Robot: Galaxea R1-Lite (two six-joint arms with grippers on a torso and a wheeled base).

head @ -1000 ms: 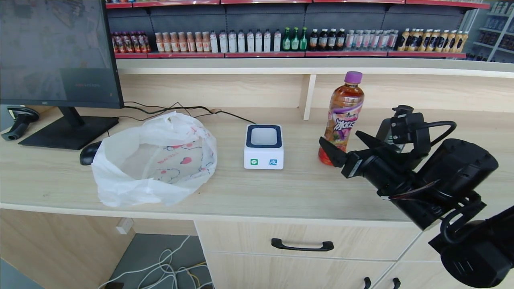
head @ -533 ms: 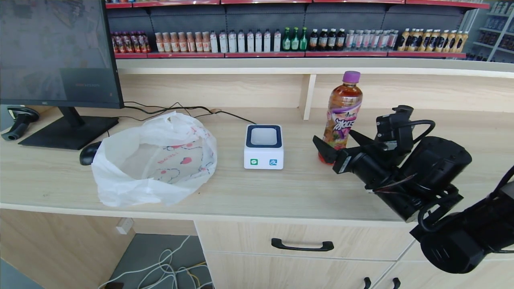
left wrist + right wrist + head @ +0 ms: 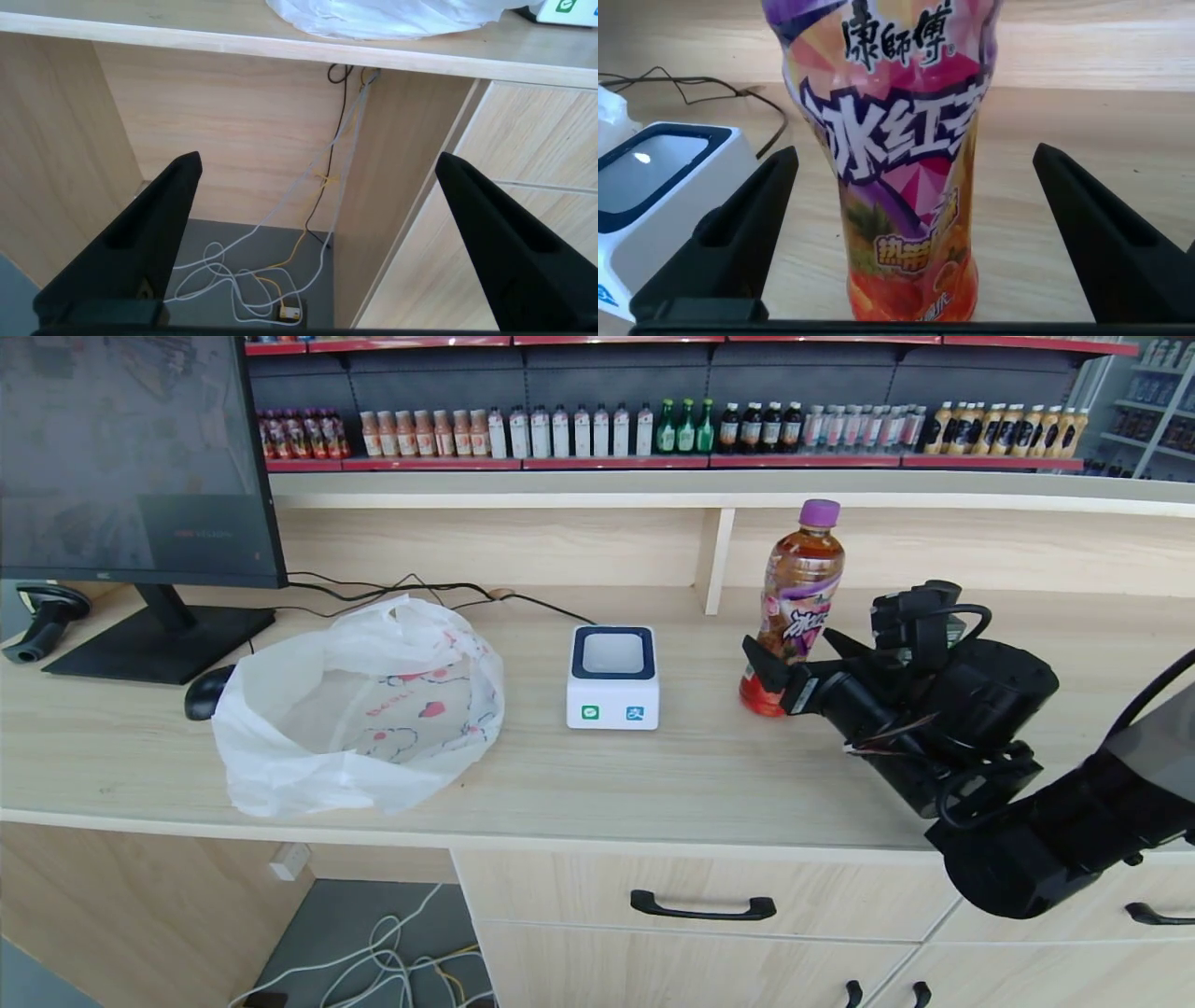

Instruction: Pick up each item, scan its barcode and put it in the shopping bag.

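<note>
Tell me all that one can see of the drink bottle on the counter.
The bottle is clear plastic with a purple cap, an orange-red drink and a purple and orange label round its middle. It stands upright, capped, on the wooden counter, right of the white scanner. The open right pincer has one finger at each side of its lower half, with gaps between.

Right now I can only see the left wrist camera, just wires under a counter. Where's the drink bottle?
Observer: The bottle stands upright on the counter, to the right of the white scanner.
Operator: Is anything holding it?
Observer: Not yet. The right arm's jaws stand open, one on each side of the bottle, with gaps showing.
Operator: Is the bag ready?
Observer: The shopping bag lies left of the scanner, its mouth open.
</note>
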